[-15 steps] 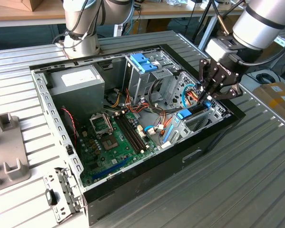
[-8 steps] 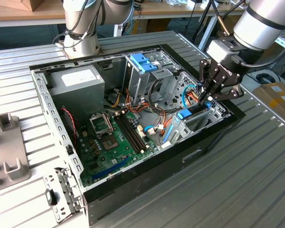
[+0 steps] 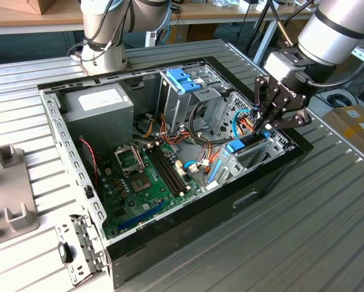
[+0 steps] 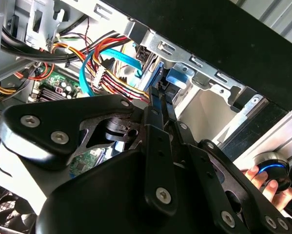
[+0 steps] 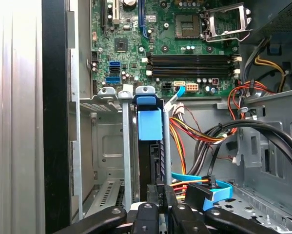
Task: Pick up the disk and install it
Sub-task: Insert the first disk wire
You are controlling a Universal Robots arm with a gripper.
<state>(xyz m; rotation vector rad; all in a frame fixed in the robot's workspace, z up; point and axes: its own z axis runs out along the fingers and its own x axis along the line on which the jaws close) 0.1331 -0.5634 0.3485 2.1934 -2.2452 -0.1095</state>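
Ribbed metal desk [image 3: 327, 201], seen from the exterior view, carries my open computer case [image 3: 273, 173] lying on its side, so that the bays face upward and I can lower parts in from above.

Disk [image 5: 149, 146]: it stands on edge in a narrow bay at the case's corner nearest the exterior view's right, with its blue carrier frame [image 5: 149, 124] uppermost in the first wrist view. I judge that it stands edgewise because the bay [image 5: 109, 146] accepts it only as a vertical slide between two metal rails. It looks partly seated, not yet fully home, though I cannot be sure of the depth.

Claw [image 3: 273, 118]: it hangs directly over the bay, aligned with the disk's long axis. In the second wrist view the fingers [image 4: 158, 105] are drawn close together around the disk's near edge, and I read this as a pinch on the disk; the contact itself is partly hidden by the claw's own body. The narrow grip suits the thin edge and keeps the claw free of the rails.

Surroundings: blue and orange cables [image 4: 111, 63] run just beside the bay, so the vertical approach avoids them. The motherboard [image 5: 184, 48] lies beyond the bay, on the case floor. A grey power supply [image 3: 99, 106] sits at the far corner, well apart. A hand [image 4: 267, 183] rests on a round control at the desk's edge in the second wrist view.
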